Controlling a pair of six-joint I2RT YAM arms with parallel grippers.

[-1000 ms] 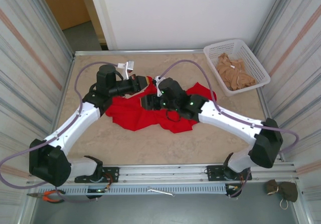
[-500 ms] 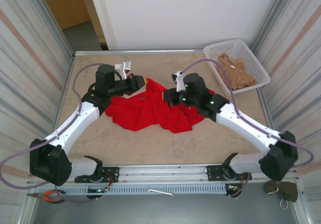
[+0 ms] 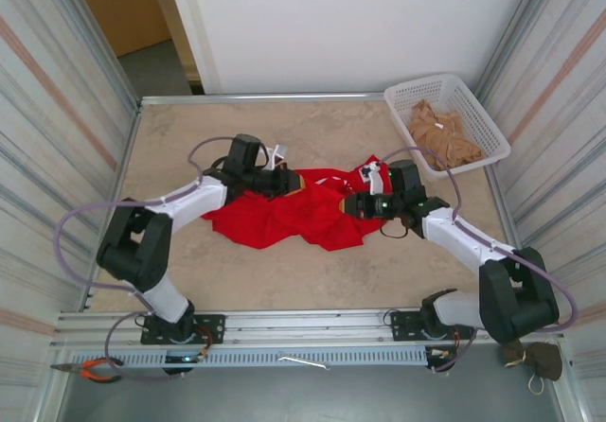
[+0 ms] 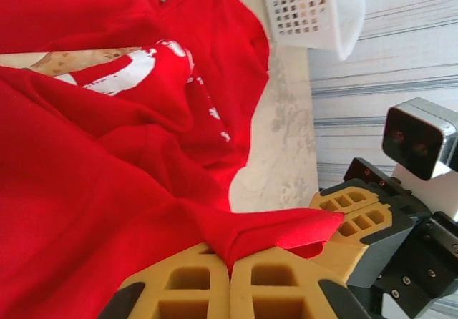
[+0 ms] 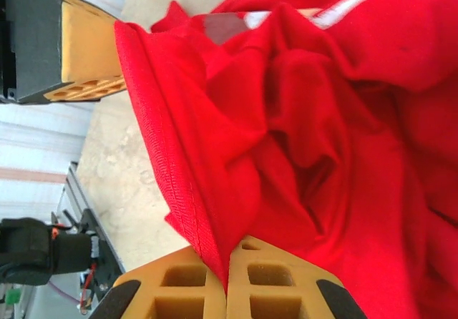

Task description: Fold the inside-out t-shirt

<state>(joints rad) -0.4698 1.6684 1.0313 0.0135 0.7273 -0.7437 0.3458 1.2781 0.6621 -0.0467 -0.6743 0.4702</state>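
The shirt (image 3: 284, 221) lies bunched mid-tabletop (image 3: 218, 280). Its cloth is pinched tight by the left pincer (image 3: 296, 183) at 12 o'clock and the right pincer (image 3: 349, 204) at 3 o'clock. Only thin edges are held, so they could be lost if pulled hard.

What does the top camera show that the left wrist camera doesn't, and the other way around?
From the top: tan cloth in the basket, and orange-handled pliers. From the left wrist: the left gripper, pads closed on a fold of the t-shirt, seen close up. In both: the red t-shirt, the white basket and the right gripper, also pinching the shirt.
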